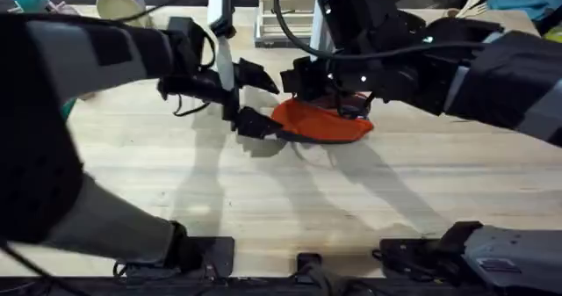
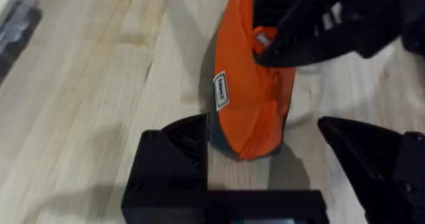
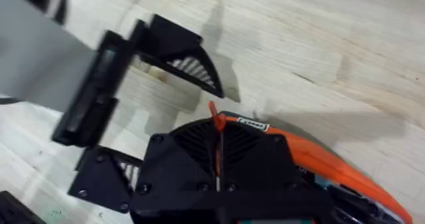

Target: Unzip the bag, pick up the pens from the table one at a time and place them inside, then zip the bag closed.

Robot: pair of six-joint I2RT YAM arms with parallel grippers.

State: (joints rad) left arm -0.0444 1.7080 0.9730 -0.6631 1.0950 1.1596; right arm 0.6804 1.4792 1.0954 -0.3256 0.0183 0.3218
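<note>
1. Our left gripper (image 1: pixel 248 96) is wide open around the left end of the bag (image 1: pixel 318 120), which is held above the worktop (image 1: pixel 263 199).
2. Our right gripper (image 1: pixel 338 92) pinches the bag's zip pull (image 3: pixel 215 117); we should slide it slowly.

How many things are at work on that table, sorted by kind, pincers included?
Bag: 1
Pincers: 2, the left pincer open around the bag's end, the right pincer shut on the bag
Total: 3
</note>
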